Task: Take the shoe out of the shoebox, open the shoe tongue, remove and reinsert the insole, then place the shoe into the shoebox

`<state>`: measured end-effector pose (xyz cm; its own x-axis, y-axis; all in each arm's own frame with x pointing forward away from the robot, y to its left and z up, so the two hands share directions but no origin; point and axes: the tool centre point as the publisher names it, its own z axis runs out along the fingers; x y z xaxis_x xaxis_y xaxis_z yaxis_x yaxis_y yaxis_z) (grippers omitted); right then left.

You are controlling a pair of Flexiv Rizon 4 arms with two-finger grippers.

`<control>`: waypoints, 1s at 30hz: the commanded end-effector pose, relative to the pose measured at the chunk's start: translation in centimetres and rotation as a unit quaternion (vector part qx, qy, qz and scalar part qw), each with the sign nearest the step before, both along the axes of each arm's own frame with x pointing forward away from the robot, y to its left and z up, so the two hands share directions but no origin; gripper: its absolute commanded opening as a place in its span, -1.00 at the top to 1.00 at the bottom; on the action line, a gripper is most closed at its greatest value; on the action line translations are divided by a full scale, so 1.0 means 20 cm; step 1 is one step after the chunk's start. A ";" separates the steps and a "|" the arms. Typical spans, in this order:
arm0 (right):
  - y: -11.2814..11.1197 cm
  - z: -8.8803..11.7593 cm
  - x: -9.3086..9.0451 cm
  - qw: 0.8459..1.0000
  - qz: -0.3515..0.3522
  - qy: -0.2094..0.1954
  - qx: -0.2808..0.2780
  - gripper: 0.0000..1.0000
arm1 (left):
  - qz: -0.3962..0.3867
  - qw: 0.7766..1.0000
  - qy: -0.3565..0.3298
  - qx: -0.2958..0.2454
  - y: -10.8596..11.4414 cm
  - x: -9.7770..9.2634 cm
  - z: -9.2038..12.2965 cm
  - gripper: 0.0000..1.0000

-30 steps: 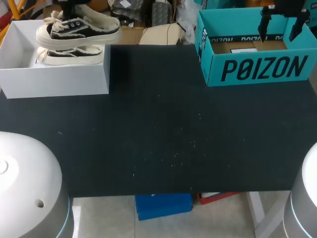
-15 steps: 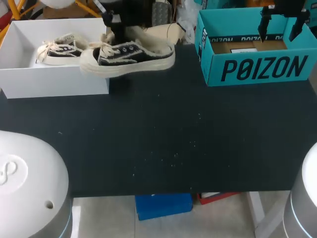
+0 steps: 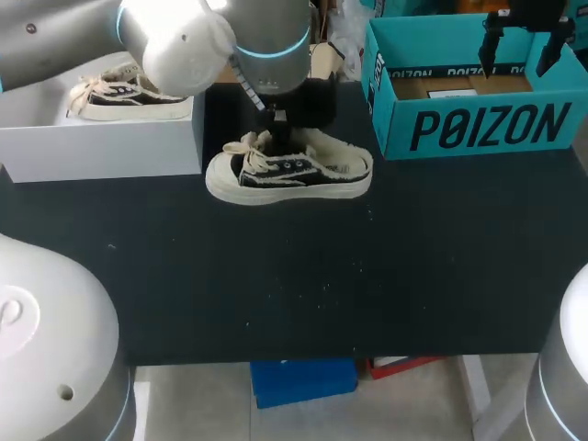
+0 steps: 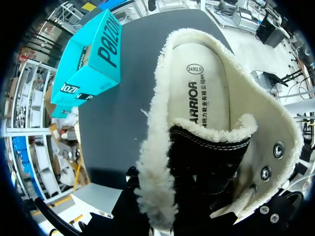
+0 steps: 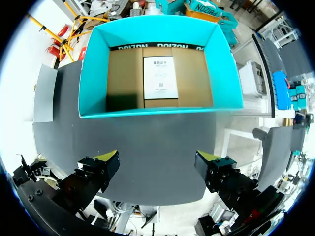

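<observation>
Toward the middle of the far edge of the bench [image 3: 322,276], the black canvas shoe with cream fleece lining [image 3: 289,173] is hanging raised, toe toward the left edge, directly under the left end effector [image 3: 278,124]. That end effector is pinching the shoe. The right end effector [image 5: 157,162] is hanging spread wide over the open teal cardboard box [image 3: 487,129] at the far right corner, holding nothing.

Risks noted:
- The shoe is likely tipping onto its side if it is released before the sole is lying flat.
- The loose cream laces may be catching on the left end effector as it lifts.
- The left arm is crossing above the white cardboard shoebox [image 3: 101,147] at the far left corner, where a second matching shoe [image 3: 119,96] is lying. A low retreat could be knocking either.
- The cream insole [image 4: 204,93] is sitting deep in the fleece and may be dragging the shoe along when pulled.

Surface: dark, matte, showing pale specks. Working room is lying between the shoe and the near edge, well apart from both boxes.
</observation>
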<state>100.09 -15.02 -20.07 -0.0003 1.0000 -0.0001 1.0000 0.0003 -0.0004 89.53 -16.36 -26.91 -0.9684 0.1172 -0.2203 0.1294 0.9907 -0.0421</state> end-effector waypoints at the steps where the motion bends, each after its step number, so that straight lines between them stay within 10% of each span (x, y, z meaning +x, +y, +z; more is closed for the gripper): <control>1: 0.00 0.00 0.00 1.000 0.000 0.000 0.000 -1.00 | -0.003 1.000 0.010 0.003 -0.05 0.10 -0.28 1.00; 22: 0.00 0.00 0.00 1.000 0.000 0.000 0.000 -1.00 | -0.010 1.000 0.002 -0.002 0.00 0.20 -0.72 1.00; 23: 0.00 0.00 0.00 1.000 0.000 0.000 0.000 -1.00 | -0.009 1.000 0.004 -0.002 0.00 0.20 -0.72 0.41; 24: 0.00 0.00 0.00 1.000 0.000 0.000 0.000 -1.00 | -0.009 1.000 0.006 -0.007 0.01 0.20 -0.70 -0.80; 30: 0.00 0.00 0.00 1.000 0.000 0.000 0.000 -1.00 | -0.027 0.999 0.009 -0.043 0.02 0.15 -0.52 -1.00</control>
